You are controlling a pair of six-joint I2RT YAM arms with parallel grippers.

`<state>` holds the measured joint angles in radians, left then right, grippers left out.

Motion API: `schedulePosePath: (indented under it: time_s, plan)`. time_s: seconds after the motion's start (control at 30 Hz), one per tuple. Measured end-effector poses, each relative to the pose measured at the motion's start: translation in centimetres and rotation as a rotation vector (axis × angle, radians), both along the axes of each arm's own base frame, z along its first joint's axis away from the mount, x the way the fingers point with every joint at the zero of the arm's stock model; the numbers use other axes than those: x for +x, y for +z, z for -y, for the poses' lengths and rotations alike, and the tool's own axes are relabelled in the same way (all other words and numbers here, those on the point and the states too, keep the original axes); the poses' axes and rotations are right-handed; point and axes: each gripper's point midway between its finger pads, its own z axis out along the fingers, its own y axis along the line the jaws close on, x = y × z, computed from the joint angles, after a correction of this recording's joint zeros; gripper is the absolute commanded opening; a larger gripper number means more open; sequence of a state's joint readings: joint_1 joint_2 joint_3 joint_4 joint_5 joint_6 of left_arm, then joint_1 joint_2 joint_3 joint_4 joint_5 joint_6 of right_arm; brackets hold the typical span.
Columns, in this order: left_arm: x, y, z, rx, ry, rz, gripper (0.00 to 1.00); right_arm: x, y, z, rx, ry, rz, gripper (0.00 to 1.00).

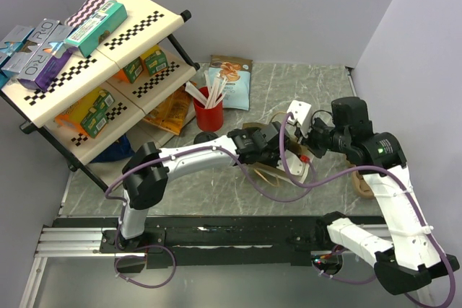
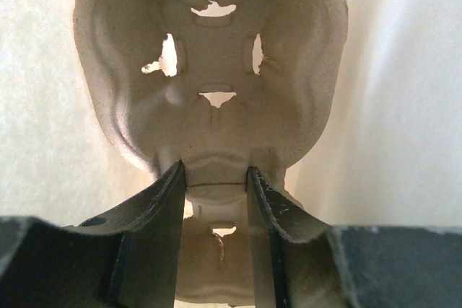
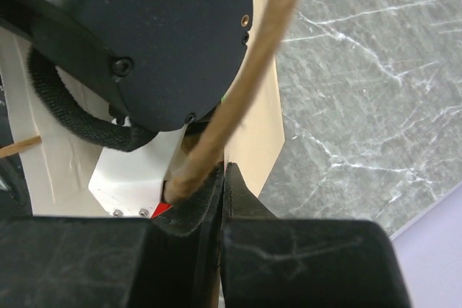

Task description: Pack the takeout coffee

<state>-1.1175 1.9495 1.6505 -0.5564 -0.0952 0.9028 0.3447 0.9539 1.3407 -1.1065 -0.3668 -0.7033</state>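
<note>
one pulp tray (image 2: 209,106) in left end effector (image 2: 216,171), perhaps inside a bag (image 2: 404,106)

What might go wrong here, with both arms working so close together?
The left tool grips the pulp cup carrier only by a thin ridge, which might tear or slip. The right tool pinches just the top edge of the bag; if it slides out, the bag may sag shut.

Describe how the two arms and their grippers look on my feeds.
Both the left arm and right arm have white links with black joints, each trailed by a purple cable. A green light glows on the right arm. The left gripper and right gripper have flat, dark, tapering fingers.
</note>
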Motion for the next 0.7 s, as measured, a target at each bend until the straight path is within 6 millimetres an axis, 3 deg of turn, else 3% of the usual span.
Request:
schedulePosePath:
  time_s: [0.47,0.7]
  plan:
    - [-0.8,-3.0,1.6,-0.003,-0.083,-0.016,0.01,-2.1,-0.3,-0.1,0.019,0.030,-0.045,0.00]
    - [-1.2,-3.5,2.1,-0.012,-0.097,-0.035,0.03,-2.4,-0.6,0.0,0.013,0.030,-0.063,0.00]
